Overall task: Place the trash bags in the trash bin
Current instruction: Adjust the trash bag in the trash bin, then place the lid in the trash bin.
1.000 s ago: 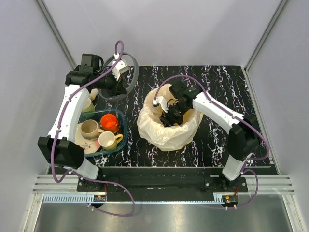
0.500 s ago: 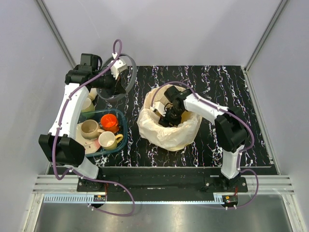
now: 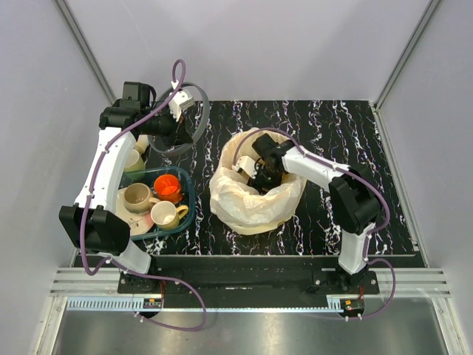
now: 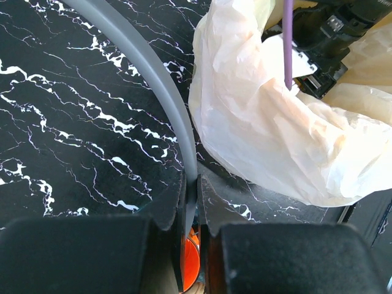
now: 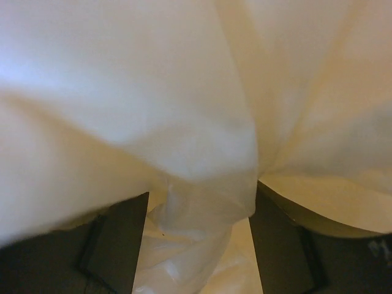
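Trash bag point(image 3: 251, 207) draping over trash bin mid-worktop point(image 3: 332, 126), hiding it. We are seeing right tool point(image 5: 199, 239) sunk inside, film bunching between fingers point(image 5: 116, 245); it is not clamped. Left tool point(image 4: 191, 208) pinching grey ring point(image 4: 153, 73).

The trash bag point(image 3: 251, 211) is sitting mid-tabletop point(image 3: 355, 126), with the tray point(image 3: 191, 211) lying to its left and the ring point(image 3: 208, 111) hanging behind the tray.

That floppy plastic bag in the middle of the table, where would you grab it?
Probably the loose skirt of the trash bag hanging down the near side: pinch a fold from outside, coming down from above. The film is thin and bunches there, and the right tool fills the middle.
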Robot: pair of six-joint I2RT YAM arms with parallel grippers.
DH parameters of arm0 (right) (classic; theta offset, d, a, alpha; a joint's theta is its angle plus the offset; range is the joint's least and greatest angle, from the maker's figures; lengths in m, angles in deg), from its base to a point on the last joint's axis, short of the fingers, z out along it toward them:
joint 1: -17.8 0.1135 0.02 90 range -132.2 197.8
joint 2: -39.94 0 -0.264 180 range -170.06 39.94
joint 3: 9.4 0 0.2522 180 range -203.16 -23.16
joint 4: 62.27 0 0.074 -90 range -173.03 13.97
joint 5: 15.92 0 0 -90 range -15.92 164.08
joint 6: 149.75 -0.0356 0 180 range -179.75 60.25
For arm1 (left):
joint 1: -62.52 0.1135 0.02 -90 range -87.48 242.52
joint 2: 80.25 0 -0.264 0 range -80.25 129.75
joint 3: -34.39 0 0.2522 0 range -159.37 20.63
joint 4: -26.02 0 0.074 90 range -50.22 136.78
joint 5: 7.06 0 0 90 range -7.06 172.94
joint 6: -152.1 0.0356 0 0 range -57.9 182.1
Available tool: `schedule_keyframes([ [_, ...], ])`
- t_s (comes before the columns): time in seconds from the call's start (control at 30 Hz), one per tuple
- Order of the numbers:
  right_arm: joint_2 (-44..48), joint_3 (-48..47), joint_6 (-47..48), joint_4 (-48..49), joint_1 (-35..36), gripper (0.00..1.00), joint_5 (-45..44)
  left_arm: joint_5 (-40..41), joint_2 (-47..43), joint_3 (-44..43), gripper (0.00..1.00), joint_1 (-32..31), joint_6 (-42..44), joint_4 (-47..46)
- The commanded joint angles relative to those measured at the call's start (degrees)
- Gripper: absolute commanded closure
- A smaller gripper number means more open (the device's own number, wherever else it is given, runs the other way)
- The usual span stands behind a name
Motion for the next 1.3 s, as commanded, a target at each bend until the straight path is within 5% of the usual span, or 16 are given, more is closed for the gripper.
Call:
schedule_keyframes([
  [0.0, 7.8, -2.2, -2.3, 2.9, -0.2, 0.31, -1.7, -2.7, -0.9, -2.6, 1.0, 0.3, 0.0, -1.0],
  [0.37, 17.1, -0.2, -1.0, 3.5, 0.0, 0.32, 1.2, -4.3, -1.4, -3.6, 1.0, 0.3, -0.5, -1.1],
  [0.77, 28.0, -14.0, -14.4, 4.4, -4.6, 0.08, -0.6, -11.6, -6.6, -7.8, 1.0, -2.4, 12.5, 7.1],
  [0.87, 28.4, -18.1, -20.0, 3.9, -10.2, 0.07, 0.8, -8.9, -7.9, -10.6, 1.0, -7.4, 23.3, 15.6],
  [1.03, 25.9, -30.1, -33.9, -3.4, -23.2, 0.08, 11.1, 5.7, -11.2, -7.9, 1.0, -26.1, 35.7, 22.6],
  [1.27, 28.6, -39.2, -36.0, -7.2, -23.4, 0.1, 8.4, 26.8, -11.6, -6.2, 1.0, -42.3, 40.4, 25.2],
])
